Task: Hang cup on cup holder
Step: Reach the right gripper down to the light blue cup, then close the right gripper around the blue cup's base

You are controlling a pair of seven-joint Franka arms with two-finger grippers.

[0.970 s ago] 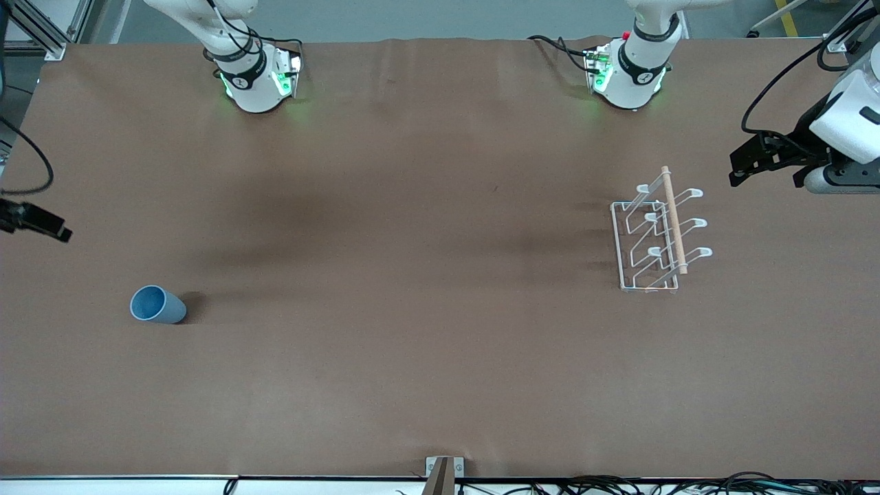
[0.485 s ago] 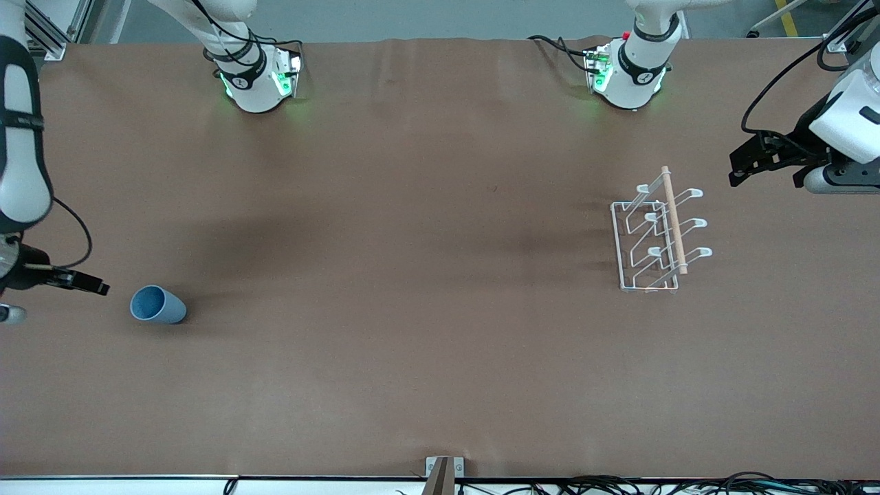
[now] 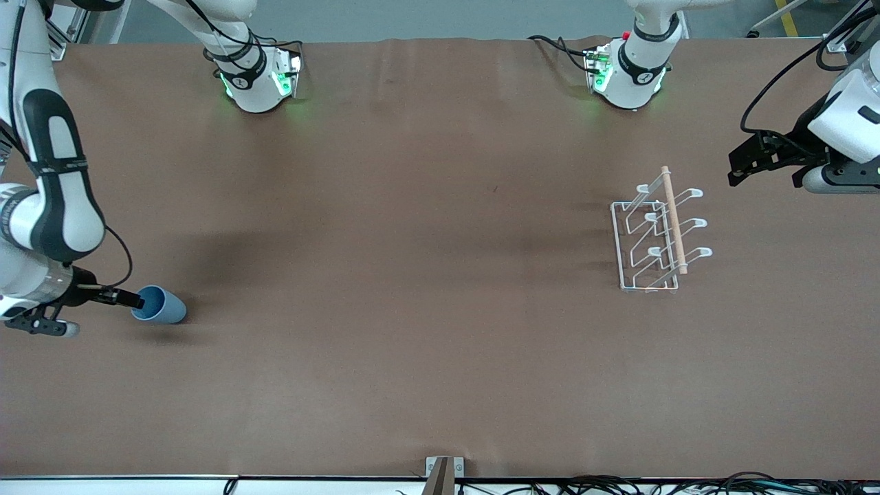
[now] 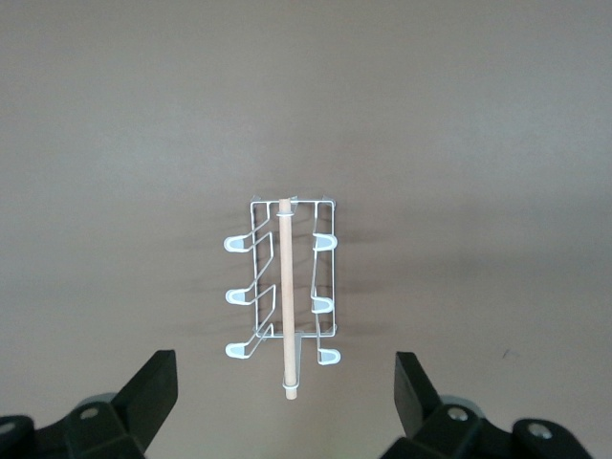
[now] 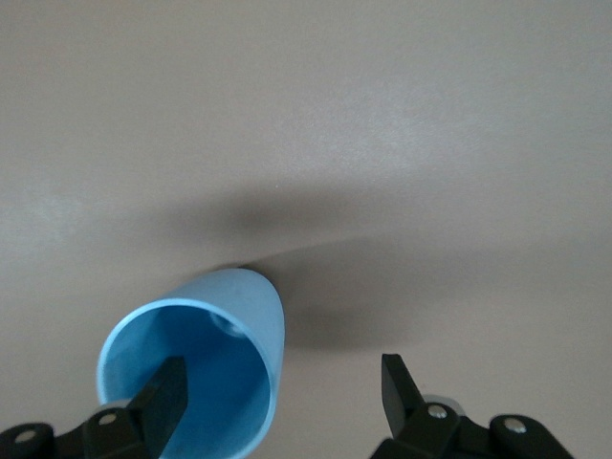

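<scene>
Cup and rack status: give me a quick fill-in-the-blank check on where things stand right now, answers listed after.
1. The light-blue cup lies on its ____ on the table.
2. One finger of the right gripper reaches into the cup's ____.
3. The number of cups hanging on the cup holder is ____.
4. The left gripper waits in the air with its jaws ____.

Missing words: side; mouth; zero; open

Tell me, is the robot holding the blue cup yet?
No. The right pincer is open, one finger inside the cup's rim, not squeezing. The left pincer is open and empty above the cup holder.
</scene>
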